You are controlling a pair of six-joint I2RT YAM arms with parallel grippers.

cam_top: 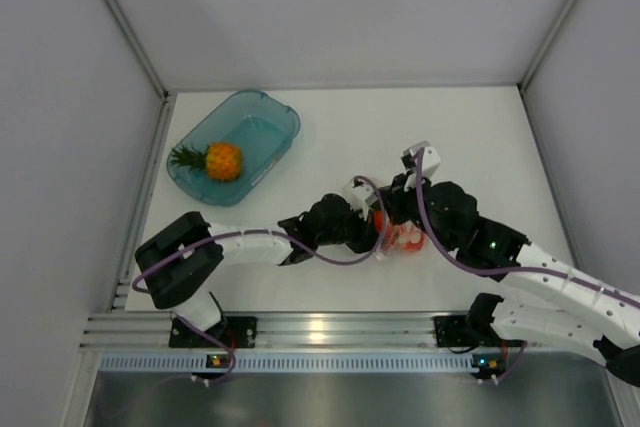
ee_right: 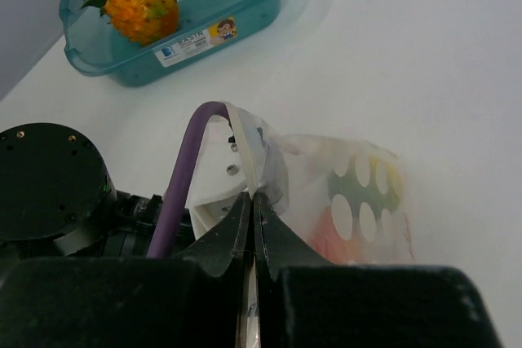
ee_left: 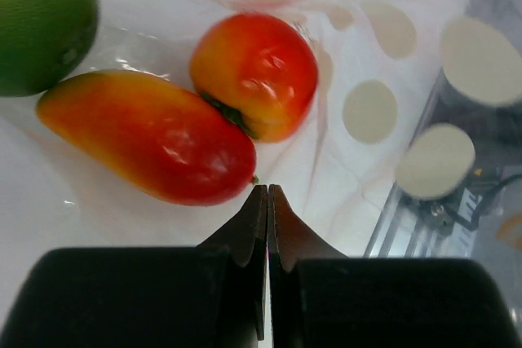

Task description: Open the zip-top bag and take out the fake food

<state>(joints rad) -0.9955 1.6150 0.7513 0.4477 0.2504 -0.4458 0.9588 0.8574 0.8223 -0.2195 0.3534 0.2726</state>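
The zip-top bag [cam_top: 408, 239] lies mid-table between my two grippers, clear with white dots, and also shows in the right wrist view [ee_right: 363, 193]. My left gripper [cam_top: 370, 221] is shut and empty at the bag's open mouth. Just beyond its tips lie a long red-orange fruit [ee_left: 155, 136], a rounded red-orange fruit [ee_left: 257, 71] and a green fruit [ee_left: 37, 18], seen among the plastic. My right gripper [cam_top: 393, 213] is shut on the bag's zip edge [ee_right: 251, 195], which stands up from its tips. The orange pineapple [cam_top: 222, 160] lies in the teal tray, also seen in the right wrist view [ee_right: 143, 6].
The translucent teal tray [cam_top: 272, 113] stands at the back left, with its wall in the right wrist view [ee_right: 245, 14]. White enclosure walls close in the table on three sides. A metal rail [cam_top: 330, 327] runs along the near edge.
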